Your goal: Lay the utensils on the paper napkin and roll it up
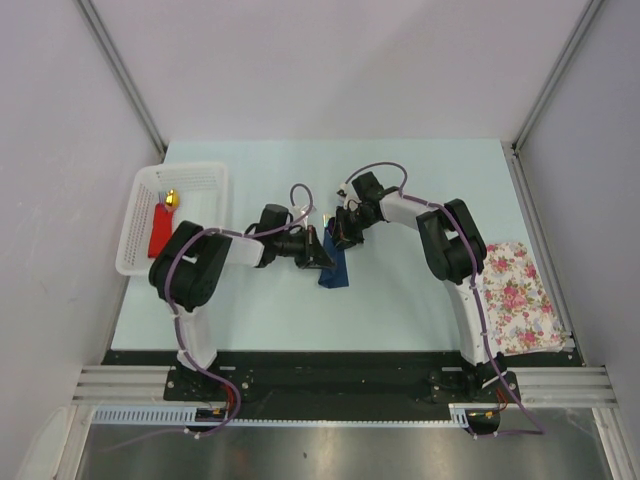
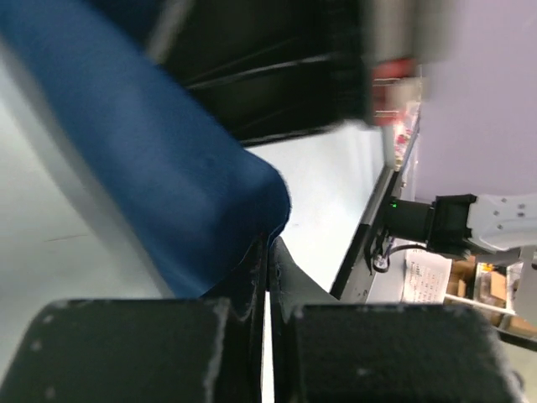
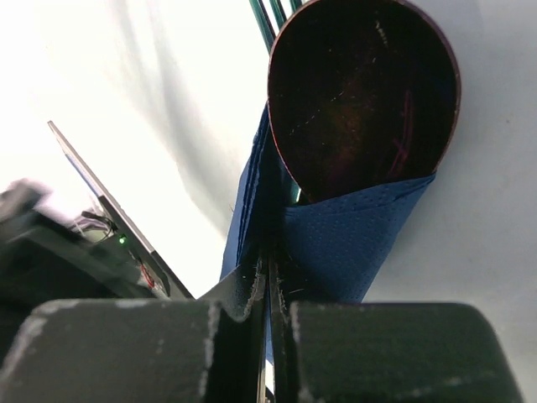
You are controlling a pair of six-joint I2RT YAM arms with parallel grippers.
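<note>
The navy-blue paper napkin (image 1: 334, 270) lies folded over the utensils at the table's middle. My left gripper (image 1: 322, 252) is shut on its left edge; in the left wrist view the blue napkin (image 2: 168, 168) bulges just above the closed fingertips (image 2: 270, 252). My right gripper (image 1: 340, 236) is shut on the napkin's far end. In the right wrist view the napkin (image 3: 352, 243) wraps a dark spoon bowl (image 3: 365, 92), with green fork tines (image 3: 270, 18) behind it. The handles are hidden inside the napkin.
A white basket (image 1: 140, 225) at the left holds a red flat object with a gold spoon's bowl sticking out of its end. A white cloth with pink floral print (image 1: 515, 297) lies at the right edge. Grey walls stand round the table.
</note>
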